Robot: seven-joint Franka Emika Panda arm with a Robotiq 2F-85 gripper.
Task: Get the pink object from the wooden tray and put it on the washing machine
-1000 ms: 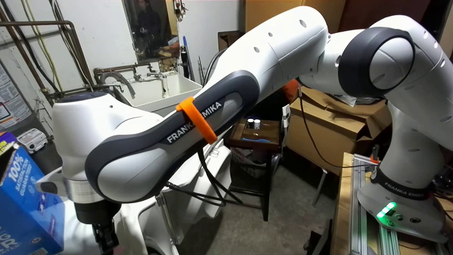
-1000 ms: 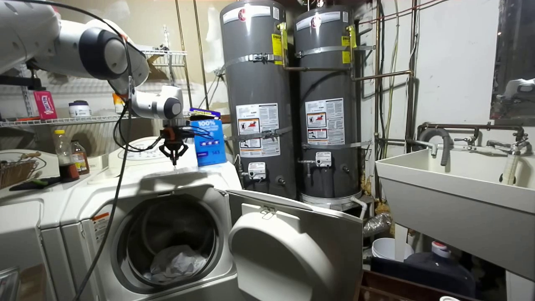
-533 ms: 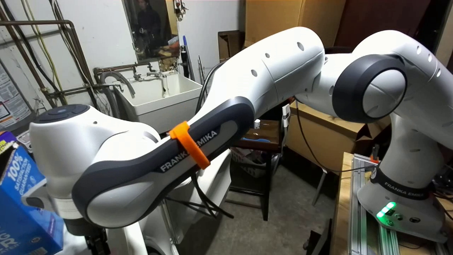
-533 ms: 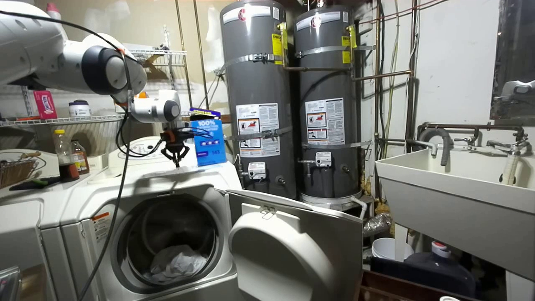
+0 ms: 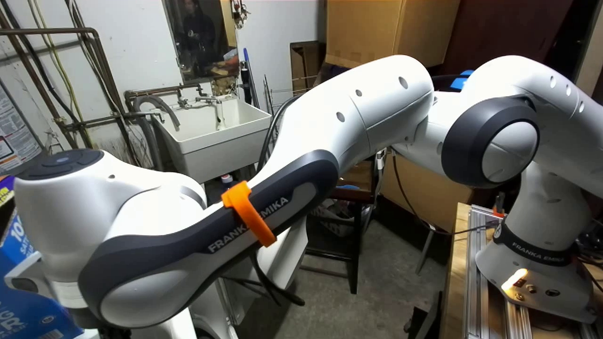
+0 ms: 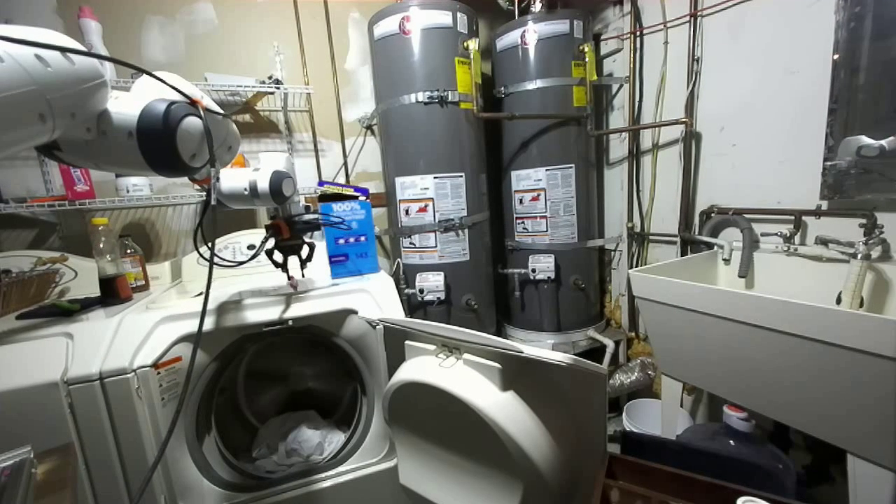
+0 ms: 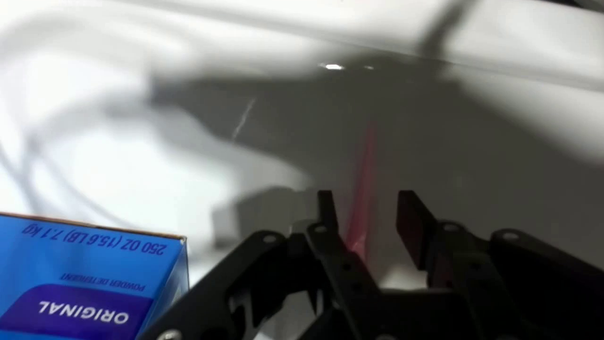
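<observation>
Pink, blurred: object (image 7: 362, 200) right of centre in wrist view | between fingers (image 7: 414, 219), spread apart | lengthwise up-frame, nearest frame-left finger (image 7: 327, 210) at lower end | over or on washer (image 6: 357, 294), cannot tell which | likely at release; next, rise straight without dragging it along

The white arm (image 5: 311, 132) has an orange strap (image 5: 249, 214) and black hand (image 7: 367, 208).

my wrist view is soft: the washing machine (image 7: 137, 160) flares white at left, a broad grey shadow lies across it, and the pink object (image 7: 362, 208) smears out of focus. the blue box (image 7: 89, 269) reads sharper. in an exterior view i see glare streak the larger grey tank (image 6: 430, 154) and darkness fill the drum (image 6: 283, 381).
</observation>
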